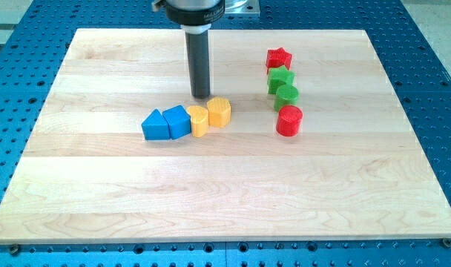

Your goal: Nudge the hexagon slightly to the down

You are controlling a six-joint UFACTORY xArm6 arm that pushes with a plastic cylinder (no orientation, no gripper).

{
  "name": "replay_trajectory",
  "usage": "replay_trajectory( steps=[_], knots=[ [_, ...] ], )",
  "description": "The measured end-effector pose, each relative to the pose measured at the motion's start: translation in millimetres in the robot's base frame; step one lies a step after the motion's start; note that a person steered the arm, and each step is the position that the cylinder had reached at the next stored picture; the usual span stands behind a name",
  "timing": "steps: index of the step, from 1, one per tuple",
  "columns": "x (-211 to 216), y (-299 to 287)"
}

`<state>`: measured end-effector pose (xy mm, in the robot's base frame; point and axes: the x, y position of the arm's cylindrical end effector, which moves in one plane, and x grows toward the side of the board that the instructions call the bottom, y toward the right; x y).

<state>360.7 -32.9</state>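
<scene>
The yellow hexagon [219, 112] sits near the board's middle, at the right end of a short row of blocks. A second yellow block [198, 120], perhaps a heart, touches its left side. My tip [202, 97] is just above these two, close to the hexagon's upper left edge and a small gap above the other yellow block. The dark rod rises straight up from the tip to the view's top.
A blue cube [177, 122] and a blue triangle [155, 125] continue the row to the left. To the right, a column holds a red star [279, 58], a green star [280, 78], a green round block [286, 96] and a red cylinder [289, 120]. The wooden board [225, 200] lies on a blue perforated table.
</scene>
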Motion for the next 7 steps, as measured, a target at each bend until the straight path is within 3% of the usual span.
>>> replay_trajectory(
  steps=[2, 5, 7],
  knots=[
    [40, 43],
    [61, 41],
    [48, 49]
  ],
)
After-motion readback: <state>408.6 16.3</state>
